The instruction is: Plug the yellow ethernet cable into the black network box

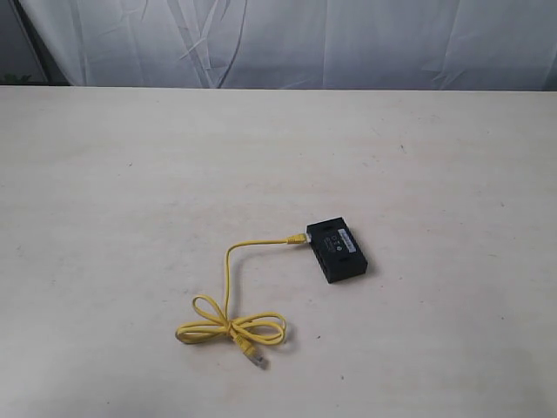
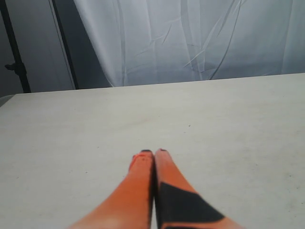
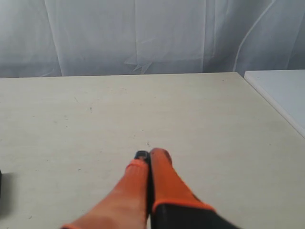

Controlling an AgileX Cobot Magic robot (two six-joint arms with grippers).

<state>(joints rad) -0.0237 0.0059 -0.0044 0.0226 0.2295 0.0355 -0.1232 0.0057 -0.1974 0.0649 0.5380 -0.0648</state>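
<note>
The black network box [image 1: 336,251] lies flat right of the table's middle, with a pale label on top. The yellow ethernet cable [image 1: 228,287] has one end at the box's left corner [image 1: 298,236]; it looks plugged in there, though the frame is too small to be sure. The cable runs left and down to a bundle of loops [image 1: 228,329], and its free clear plug [image 1: 255,358] rests on the table. Neither gripper shows in the exterior view. My left gripper [image 2: 153,153] is shut over bare table, holding nothing. My right gripper [image 3: 150,154] is shut and empty too.
A pale wooden table [image 1: 113,192] fills the scene, with a white curtain [image 1: 287,39] behind its far edge. In the right wrist view a white surface [image 3: 279,88] sits beyond the table's side edge, and a dark edge [image 3: 1,191] shows at the frame border.
</note>
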